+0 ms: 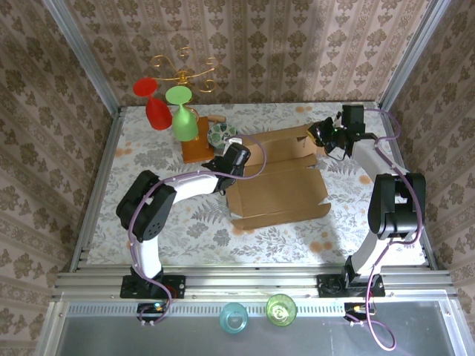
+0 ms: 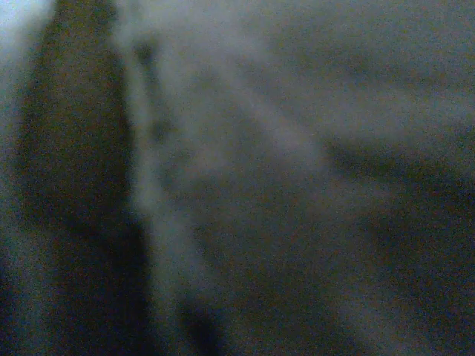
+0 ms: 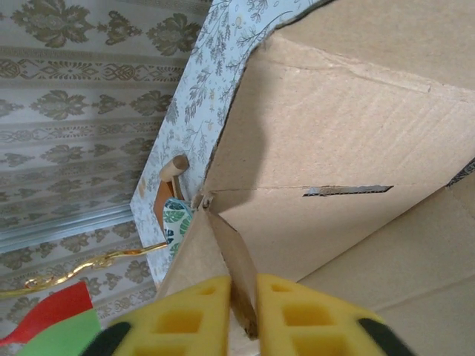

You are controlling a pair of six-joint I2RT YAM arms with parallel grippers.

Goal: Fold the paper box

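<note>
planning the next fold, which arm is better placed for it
Right, probably: the right pincer is opening at a paper box flap at the far right corner; the left pincer is shut at the box's left edge.

The floral-patterned table (image 1: 297, 245) bears the paper box (image 1: 278, 194) and a wooden board (image 1: 197, 150).

Paper box (image 1: 278, 185) (image 3: 334, 133): plain tan cardboard, partly folded, lying right of centre on the table (image 1: 185, 226). The broad flat panel is nearest the arms and the far wall is raised. In the right wrist view the inner faces are creased, a narrow side flap stands upright, and there is one thin slot (its edges pale).
</note>
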